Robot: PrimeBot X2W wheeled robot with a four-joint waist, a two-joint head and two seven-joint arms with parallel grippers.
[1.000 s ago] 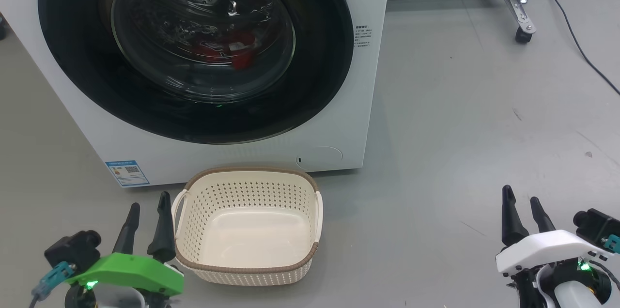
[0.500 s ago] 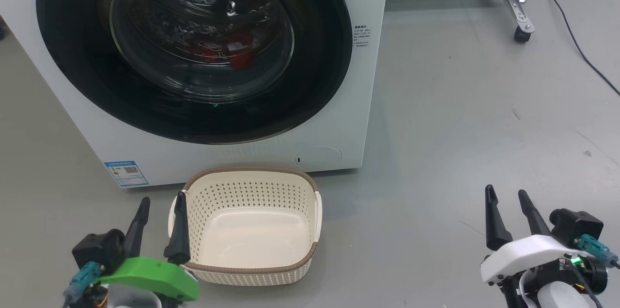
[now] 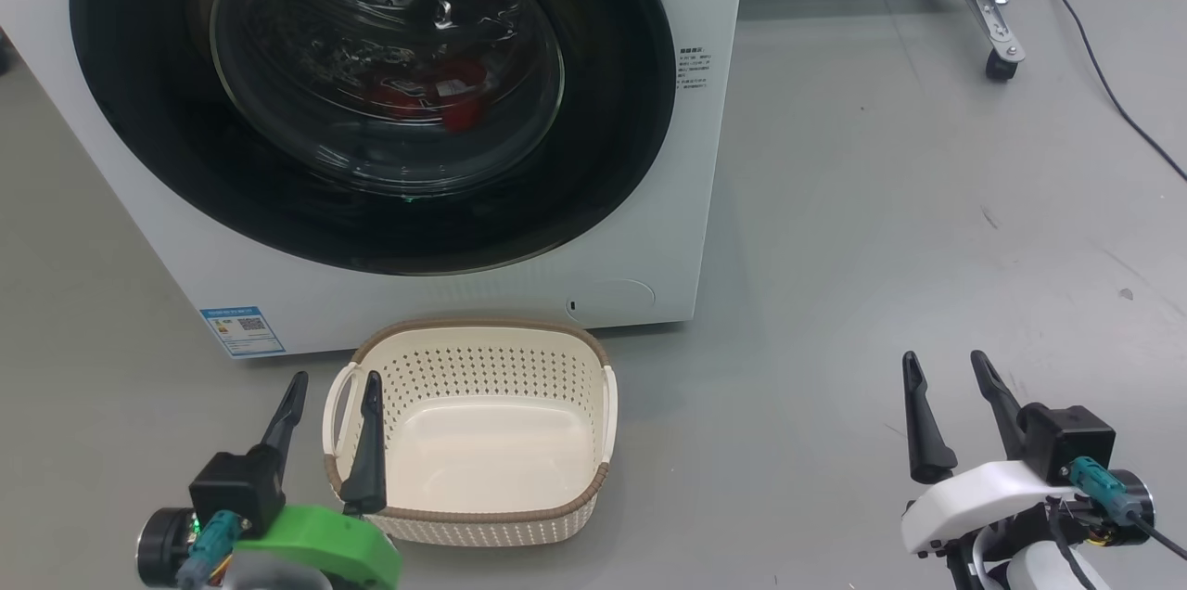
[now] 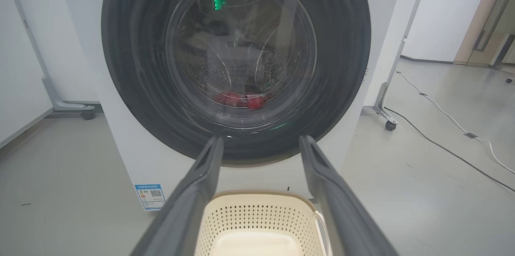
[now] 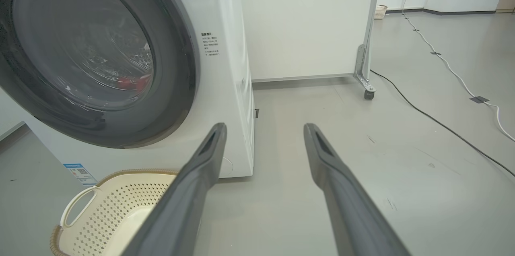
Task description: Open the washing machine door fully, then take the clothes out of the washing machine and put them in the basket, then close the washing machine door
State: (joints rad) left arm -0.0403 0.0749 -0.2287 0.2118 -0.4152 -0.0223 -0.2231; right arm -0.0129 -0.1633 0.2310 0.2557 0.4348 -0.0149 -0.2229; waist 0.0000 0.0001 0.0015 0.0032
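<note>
left gripper (image 3: 336, 378) next to the basket (image 3: 501, 512) had a bright green shell, two long dark pointy fingers (image 3: 369, 455), boxy black camera with a teal plug, right gripper (image 3: 944, 358) way off the basket's other side was white-shelled, same dark fingers, black box, teal plug, thin black cable

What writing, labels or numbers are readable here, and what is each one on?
Nothing can be read clearly enough to quote.
The blue label sticker, low on the front of the washing machine: a square code and fine print, too small to read.
The block of small printed lines, beside the washing machine door on its right: too small and blurred to read.
</note>
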